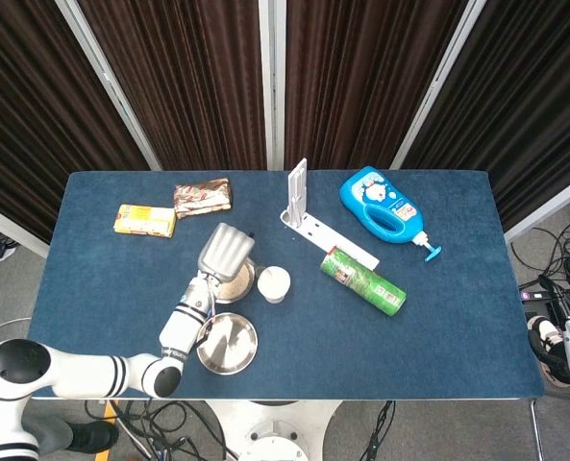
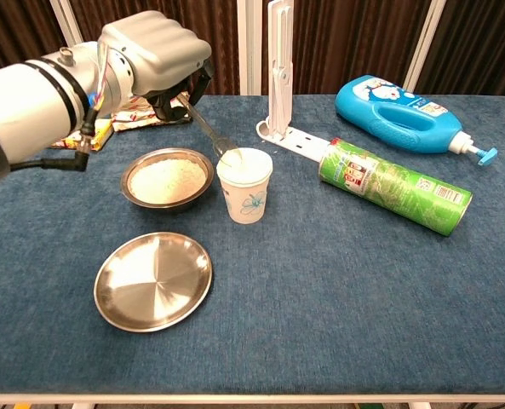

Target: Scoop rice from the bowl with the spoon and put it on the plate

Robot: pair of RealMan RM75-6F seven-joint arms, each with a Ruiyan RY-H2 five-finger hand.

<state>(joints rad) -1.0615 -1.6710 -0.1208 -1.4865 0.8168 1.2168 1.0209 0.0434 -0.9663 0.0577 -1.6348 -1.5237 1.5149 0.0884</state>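
My left hand (image 2: pixel 154 55) hangs above the far side of the steel bowl (image 2: pixel 167 181) and grips the spoon (image 2: pixel 203 124) by its handle. The spoon slants down to the right, its tip at the mouth of the paper cup (image 2: pixel 245 183). The bowl is full of white rice. In front of it lies the bare steel plate (image 2: pixel 153 279). In the head view the left hand (image 1: pixel 225 248) covers part of the bowl (image 1: pixel 235 285), with the plate (image 1: pixel 227 343) below. My right hand (image 1: pixel 565 305) hangs off the table's right edge, fingers apart, holding nothing.
Behind the bowl lie a yellow packet (image 1: pixel 145 220) and a brown foil packet (image 1: pixel 203 197). A white power strip with an upright stand (image 2: pixel 279 77), a green can on its side (image 2: pixel 394 186) and a blue pump bottle (image 2: pixel 410 102) occupy the right half.
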